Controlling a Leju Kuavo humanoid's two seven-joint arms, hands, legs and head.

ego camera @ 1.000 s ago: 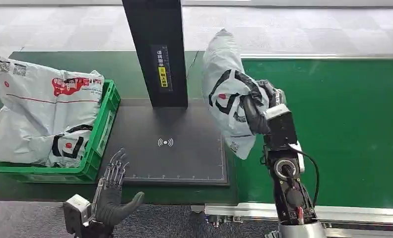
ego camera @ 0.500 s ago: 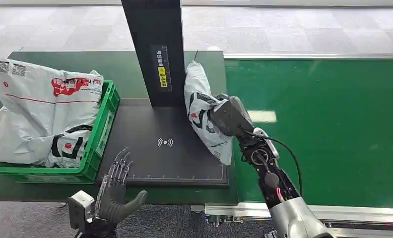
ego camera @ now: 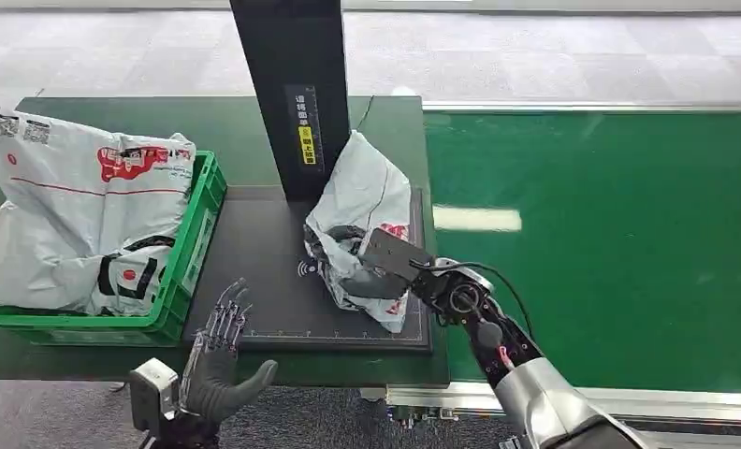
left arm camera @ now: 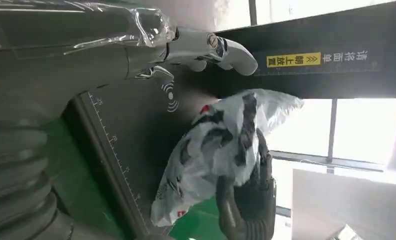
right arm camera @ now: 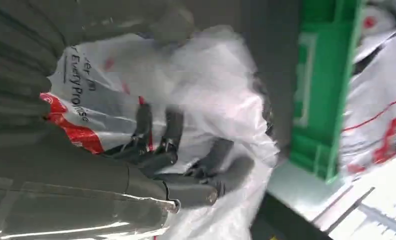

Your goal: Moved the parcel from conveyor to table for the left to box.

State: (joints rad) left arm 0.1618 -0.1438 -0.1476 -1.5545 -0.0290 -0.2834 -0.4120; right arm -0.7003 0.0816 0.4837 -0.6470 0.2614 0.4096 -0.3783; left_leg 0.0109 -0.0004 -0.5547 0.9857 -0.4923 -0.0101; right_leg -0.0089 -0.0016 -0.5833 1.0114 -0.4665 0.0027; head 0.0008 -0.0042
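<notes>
Parcel (ego camera: 362, 210) lowered onto black pad (ego camera: 254, 281); right hand (ego camera: 367, 267) releasing.

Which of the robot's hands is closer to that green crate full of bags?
Left. The left hand hovers open just beside the green crate; the right hand releases the parcel farther away.

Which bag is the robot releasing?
The smaller grey parcel on the black pad, being released by the right hand. The other bags sit untouched in the green crate.

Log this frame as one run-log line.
right hand: releases grey plastic parcel | parcel: on black scanner pad | left hand: open, idle | green crate: holds parcels
</notes>
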